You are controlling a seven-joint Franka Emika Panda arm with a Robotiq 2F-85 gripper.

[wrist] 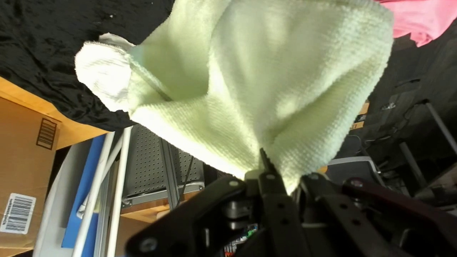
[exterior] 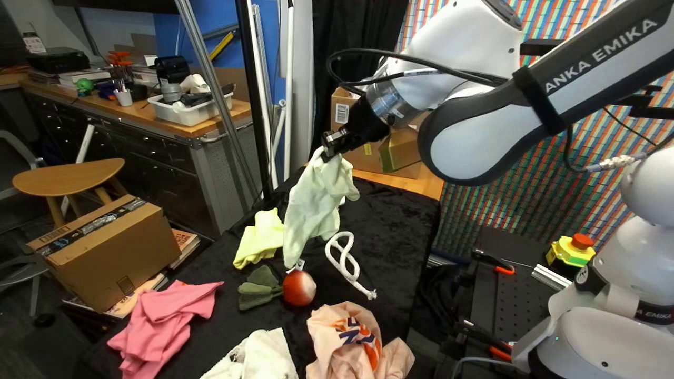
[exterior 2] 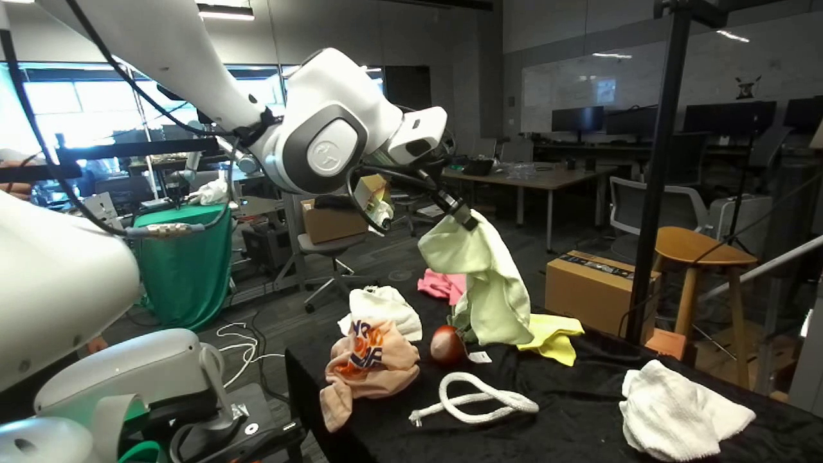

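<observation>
**Pale green cloth (exterior: 314, 208) hangs from the tool (exterior: 327, 153)**

We see the tool pinching a gathered upper part of the cloth, with the rest falling below it in loose folds; the wrist view shows the fabric bunched at the fingertips (wrist: 264, 160). The step in hand, as we judge it, is holding this cloth up over the worktop (exterior: 400, 221). We cannot tell whether its lowest corner touches anything.

Below the tool, near that corner, lies a red-and-white stuffed vegetable (exterior: 299, 288) with green leaves. Also beneath the tool is a looped white rope (exterior: 342, 258). A yellow cloth (exterior: 259, 239) lies lower than the tool, near the hanging folds. Well apart from the tool we find a pink cloth (exterior: 163, 318), a peach cloth (exterior: 345, 337) with printed lettering and, in an exterior view, a white towel (exterior 2: 678, 411).

The next move calls, we think, for a firm pinch and enough height under the tool to keep the trailing corner off the vegetable and rope. Fabric this limp would likely swing if the tool turned fast, so we would go gently.
</observation>
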